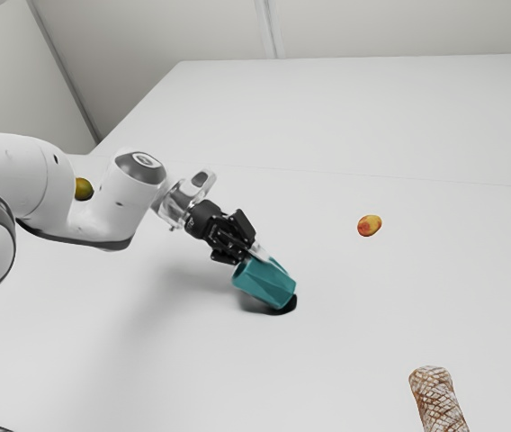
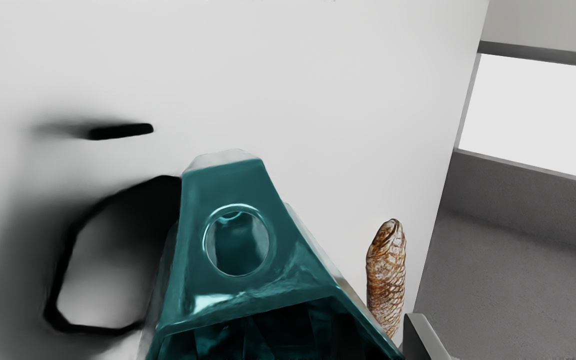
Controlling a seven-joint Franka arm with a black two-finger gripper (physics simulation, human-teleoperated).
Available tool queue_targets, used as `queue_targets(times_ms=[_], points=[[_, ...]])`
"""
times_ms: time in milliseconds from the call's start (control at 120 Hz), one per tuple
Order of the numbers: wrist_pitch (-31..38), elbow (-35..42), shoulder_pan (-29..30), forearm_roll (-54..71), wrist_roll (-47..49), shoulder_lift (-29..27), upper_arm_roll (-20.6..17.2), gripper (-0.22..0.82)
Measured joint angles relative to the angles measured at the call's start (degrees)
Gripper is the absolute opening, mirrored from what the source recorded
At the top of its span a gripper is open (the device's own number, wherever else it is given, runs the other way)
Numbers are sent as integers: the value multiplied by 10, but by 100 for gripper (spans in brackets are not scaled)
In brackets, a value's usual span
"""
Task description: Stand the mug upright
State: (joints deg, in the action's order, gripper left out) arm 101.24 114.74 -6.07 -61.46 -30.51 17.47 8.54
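Leaning at the black two-finger gripper (image 1: 255,253), the glossy teal faceted mug (image 1: 266,283) shadows the smooth white table (image 1: 372,315); I cannot tell how open the gripper is or whether it holds anything. Beyond come a crusty brown loaf (image 2: 386,275) and the grey room (image 2: 508,290).

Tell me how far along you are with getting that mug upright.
Partway, by the look of it. Done: the gripper is at the mug. In hand: the mug leans steeply, its end by the gripper higher than its far end. Left: bring it to vertical, rest it on the table and back away from it.
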Motion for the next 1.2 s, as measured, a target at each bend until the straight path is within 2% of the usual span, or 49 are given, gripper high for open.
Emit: queue_targets(times_ms=[183,408,542,708,908,1025,1200], points=[[1,-3,0,3,-1,-7,-2,-13],[1,-5,0,10,0,-14,-2,-15],[14,-5,0,49,1,-45,-2,-16],[73,-5,-2,206,1,-95,-8,-16],[145,-1,-8,463,4,-126,-44,-16],[170,4,-31,583,14,-128,-49,-16],[200,8,-42,673,41,-111,-50,-16]])
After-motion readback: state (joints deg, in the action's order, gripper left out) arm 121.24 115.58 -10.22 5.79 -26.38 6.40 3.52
